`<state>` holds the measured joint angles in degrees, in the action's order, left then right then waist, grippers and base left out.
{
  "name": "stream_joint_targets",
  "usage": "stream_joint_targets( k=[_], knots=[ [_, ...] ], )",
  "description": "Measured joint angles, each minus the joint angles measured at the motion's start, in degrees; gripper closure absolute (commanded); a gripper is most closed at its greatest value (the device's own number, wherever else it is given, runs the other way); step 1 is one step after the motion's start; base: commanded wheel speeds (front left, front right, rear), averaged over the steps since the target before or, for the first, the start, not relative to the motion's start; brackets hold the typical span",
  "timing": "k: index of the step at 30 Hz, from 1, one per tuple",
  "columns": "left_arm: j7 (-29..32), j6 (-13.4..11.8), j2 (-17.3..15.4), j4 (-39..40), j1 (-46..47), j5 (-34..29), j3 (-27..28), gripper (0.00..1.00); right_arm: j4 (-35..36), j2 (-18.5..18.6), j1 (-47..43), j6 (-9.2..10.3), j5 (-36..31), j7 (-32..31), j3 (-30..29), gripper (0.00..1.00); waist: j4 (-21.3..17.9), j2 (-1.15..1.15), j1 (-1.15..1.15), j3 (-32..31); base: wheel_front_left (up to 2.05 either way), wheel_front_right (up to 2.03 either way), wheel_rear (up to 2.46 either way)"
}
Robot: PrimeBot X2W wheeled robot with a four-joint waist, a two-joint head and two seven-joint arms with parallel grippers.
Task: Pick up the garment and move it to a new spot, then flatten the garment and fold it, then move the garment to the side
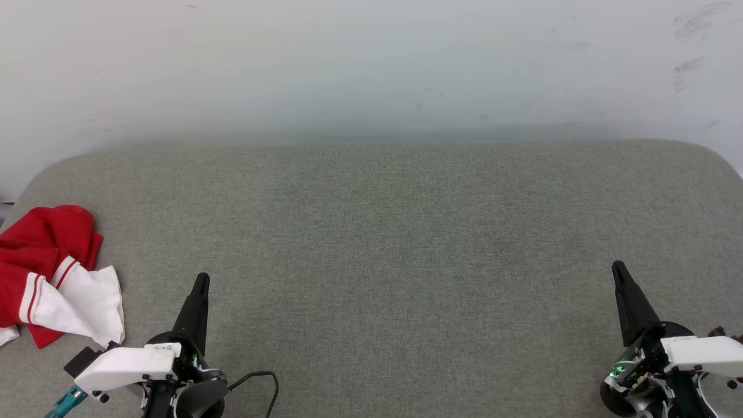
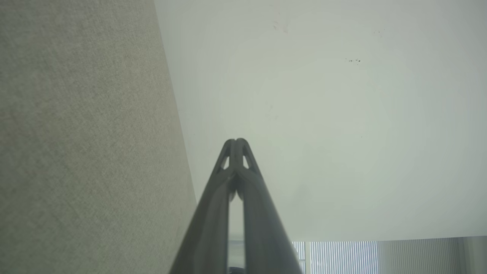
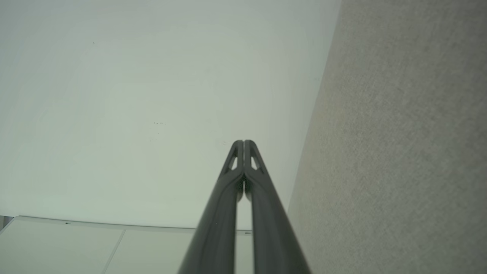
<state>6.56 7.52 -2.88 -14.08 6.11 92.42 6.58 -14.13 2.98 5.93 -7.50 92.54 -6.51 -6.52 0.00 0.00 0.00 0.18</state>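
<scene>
Left gripper and right gripper hovered low over the near part of the grey cloth surface, fingers pointing toward the pale wall. Each had its two dark fingers pressed together, tips meeting, with nothing held.

The garment lay on the far left of the surface, near the left gripper and well apart from the right one. The edge of the head view cut off part of it.

The likely hazards were as follows. A pinch into so loose a heap would probably take several layers at once, so the shirt would lift as a bundle and not spread. It also sat close to the surface's left edge, where a sideways nudge might push it off.

The garment was a crumpled red mound of thin, softly folded fabric. A white sleeve end with red stripes was turned uppermost.
</scene>
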Motion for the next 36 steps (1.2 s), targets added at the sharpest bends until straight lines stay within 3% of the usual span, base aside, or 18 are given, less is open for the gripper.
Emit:
stream_joint_targets(
  k=[20, 21, 36],
  knots=[
    [0.00, 0.00, 0.01, 0.00, 0.00, 0.00, 0.00, 1.00, 0.00, 0.00, 0.00, 0.00, 0.00, 0.00, 0.00, 1.00, 0.00, 0.00, 0.00, 0.00, 0.00, 0.00, 0.00],
    [-0.01, -0.02, 0.01, -0.16, -0.05, 0.00, -0.02, 0.00, -0.14, 0.00, -0.09, -0.01, 0.00, 0.00, 0.00, 0.00, 0.00, 0.00, 0.00, 0.00, 0.00, 0.00, 0.00],
    [-3.30, -0.04, 0.13, 0.91, -1.49, 0.00, -3.81, 0.00, 1.10, -0.09, -1.86, 0.01, -1.38, 3.16, 2.40, 0.00, 0.00, 0.00, 0.00, 0.02, 0.00, 0.00, 0.00]
  ],
)
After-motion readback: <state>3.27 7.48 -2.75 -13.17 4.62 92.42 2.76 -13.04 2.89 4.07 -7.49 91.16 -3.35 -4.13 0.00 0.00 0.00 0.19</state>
